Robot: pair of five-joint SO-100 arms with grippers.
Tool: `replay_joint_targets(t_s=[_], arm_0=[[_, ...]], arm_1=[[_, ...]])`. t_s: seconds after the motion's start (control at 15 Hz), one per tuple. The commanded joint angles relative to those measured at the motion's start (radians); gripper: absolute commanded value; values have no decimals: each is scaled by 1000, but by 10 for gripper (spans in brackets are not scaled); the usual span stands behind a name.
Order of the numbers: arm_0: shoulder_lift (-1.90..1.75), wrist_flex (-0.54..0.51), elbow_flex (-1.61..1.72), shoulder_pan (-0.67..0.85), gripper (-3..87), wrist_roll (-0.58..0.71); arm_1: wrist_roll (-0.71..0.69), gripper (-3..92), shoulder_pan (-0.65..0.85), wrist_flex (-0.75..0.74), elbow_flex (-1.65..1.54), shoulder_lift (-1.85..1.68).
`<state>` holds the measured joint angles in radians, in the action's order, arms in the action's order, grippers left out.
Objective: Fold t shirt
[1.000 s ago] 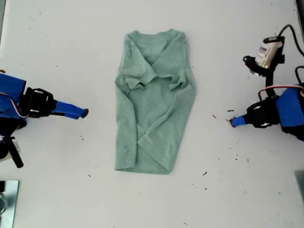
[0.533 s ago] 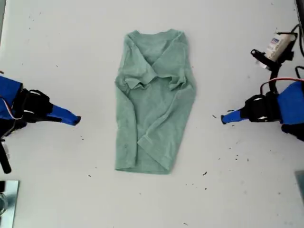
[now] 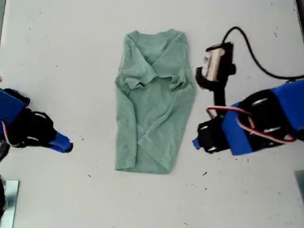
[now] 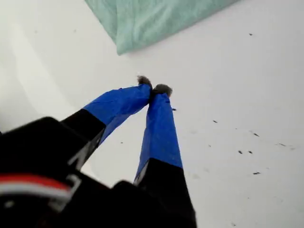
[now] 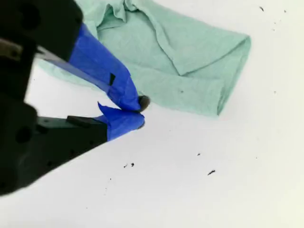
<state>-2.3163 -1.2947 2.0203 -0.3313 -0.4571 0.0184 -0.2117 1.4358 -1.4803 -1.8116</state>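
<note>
t shirt axis: heads up, the t shirt (image 3: 154, 102) lies lengthwise up and down the exterior view, neckline toward that view's top, hem toward its bottom, sleeves folded in over the chest
t shirt spot: flat on the white desk (image 3: 61, 47), roughly mid-frame in the exterior view, lower part folded over in a diagonal flap
writing: the only thing you could call a label is a pale patch on the wrist camera (image 3: 213, 66) of the arm on the exterior view's right, way too blurry to read
my first gripper (image 3: 69, 147): on the exterior view's left, well apart from the shirt's hem corner, blue taped tips pressed together on nothing
my second gripper (image 3: 194, 143): on the exterior view's right, just beside the shirt's lower edge, not touching it as far as you can see, tips together and holding nothing
</note>
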Motion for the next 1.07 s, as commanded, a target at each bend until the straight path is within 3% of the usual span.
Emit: replay_joint_targets(t_s=[0.0, 0.13, 0.2, 0.27, 0.33, 0.8, 1.0], arm_0=[[219, -83, -293, -14, -2, 72], [324, -101, -373, 3, 14, 319], [353, -92, -382, 12, 93, 359], [391, -86, -382, 17, 200, 354], [430, -63, -383, 28, 242, 374], [808, 54, -437, 172, 280, 537], [1147, 41, -676, 178, 301, 531]], arm_1=[[-35, 49, -15, 69, 296, 173], [-41, 286, -14, 100, 387, 267], [-57, 333, -11, 101, 422, 305], [-57, 346, -8, 147, 488, 367], [-60, 361, -6, 152, 514, 408], [-46, 364, 0, 156, 600, 666], [-32, 367, 6, 110, 617, 813]])
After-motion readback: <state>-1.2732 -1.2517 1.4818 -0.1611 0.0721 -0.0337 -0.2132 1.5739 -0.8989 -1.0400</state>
